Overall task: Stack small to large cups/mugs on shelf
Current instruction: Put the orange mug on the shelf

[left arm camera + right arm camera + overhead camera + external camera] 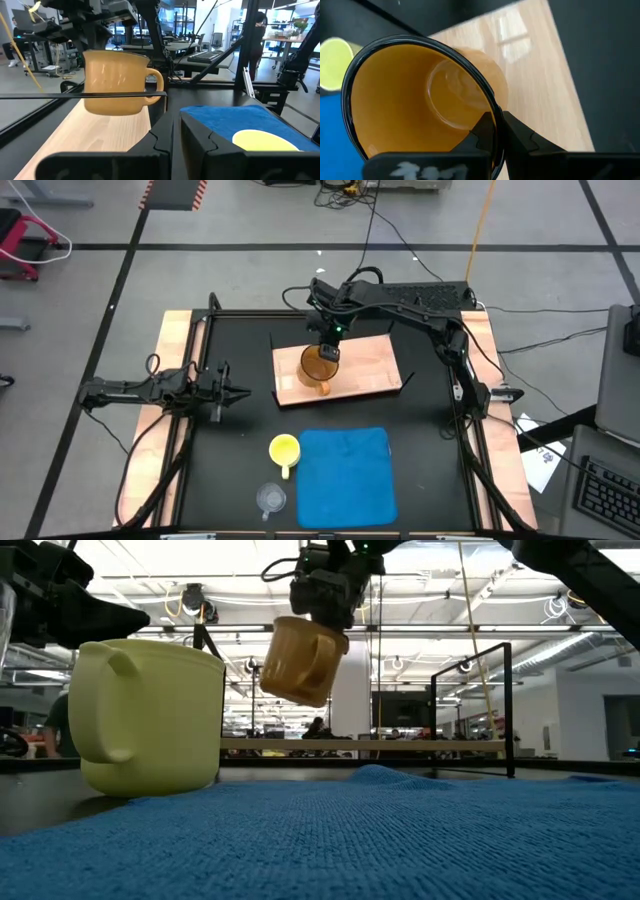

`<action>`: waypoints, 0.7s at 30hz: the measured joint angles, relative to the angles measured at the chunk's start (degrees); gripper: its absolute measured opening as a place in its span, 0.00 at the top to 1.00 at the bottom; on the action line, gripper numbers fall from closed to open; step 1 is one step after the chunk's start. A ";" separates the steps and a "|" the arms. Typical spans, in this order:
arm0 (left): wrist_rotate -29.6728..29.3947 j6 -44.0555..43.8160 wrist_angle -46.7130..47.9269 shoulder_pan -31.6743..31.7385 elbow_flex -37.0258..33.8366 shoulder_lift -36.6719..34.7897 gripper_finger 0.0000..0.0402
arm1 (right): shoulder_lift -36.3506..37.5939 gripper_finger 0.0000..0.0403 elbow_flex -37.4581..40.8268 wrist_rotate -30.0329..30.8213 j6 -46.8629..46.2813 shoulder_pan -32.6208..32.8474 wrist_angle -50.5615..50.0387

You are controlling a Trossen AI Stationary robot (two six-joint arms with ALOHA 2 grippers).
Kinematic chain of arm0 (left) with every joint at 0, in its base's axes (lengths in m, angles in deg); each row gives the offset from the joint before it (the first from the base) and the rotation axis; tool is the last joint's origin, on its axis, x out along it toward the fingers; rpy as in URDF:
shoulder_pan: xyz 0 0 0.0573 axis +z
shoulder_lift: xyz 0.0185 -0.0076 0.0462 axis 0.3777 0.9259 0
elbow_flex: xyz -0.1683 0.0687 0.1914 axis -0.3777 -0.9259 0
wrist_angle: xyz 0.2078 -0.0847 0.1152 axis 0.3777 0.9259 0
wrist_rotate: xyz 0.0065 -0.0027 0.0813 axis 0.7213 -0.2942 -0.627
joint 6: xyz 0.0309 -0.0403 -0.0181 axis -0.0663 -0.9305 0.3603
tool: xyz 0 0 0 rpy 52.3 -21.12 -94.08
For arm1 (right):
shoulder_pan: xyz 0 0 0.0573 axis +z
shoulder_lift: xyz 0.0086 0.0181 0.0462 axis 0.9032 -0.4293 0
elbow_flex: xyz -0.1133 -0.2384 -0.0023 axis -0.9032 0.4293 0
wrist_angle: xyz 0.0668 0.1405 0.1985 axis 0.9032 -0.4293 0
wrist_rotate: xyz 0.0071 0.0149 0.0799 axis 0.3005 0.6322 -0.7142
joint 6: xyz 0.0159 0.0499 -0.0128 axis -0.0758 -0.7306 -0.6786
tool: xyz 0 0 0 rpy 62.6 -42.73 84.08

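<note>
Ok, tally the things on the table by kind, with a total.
Handled mugs: 2 (amber mug, yellow mug)
Clear cups: 1 (cup)
Wood boards: 1 (shelf)
Blue mats: 1 (mat)
Total: 5

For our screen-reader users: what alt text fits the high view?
The right gripper holds the amber mug above the wooden shelf. A yellow mug and clear cup sit beside the blue mat; the left gripper waits.

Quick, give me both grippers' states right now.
Left gripper: shut, holding nothing, waiting at the table's left side.
Right gripper: shut on the amber mug rim, held above the wooden shelf.
</note>
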 joint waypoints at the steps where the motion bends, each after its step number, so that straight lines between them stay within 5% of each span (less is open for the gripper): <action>1: 0.00 0.00 0.00 -0.01 0.00 0.00 0.92 | 0.00 0.98 0.00 0.21 -0.02 -0.13 0.12; 21: 0.62 -0.29 0.93 0.00 0.07 0.00 0.92 | -3.41 0.98 0.07 6.05 -1.54 -0.31 -4.69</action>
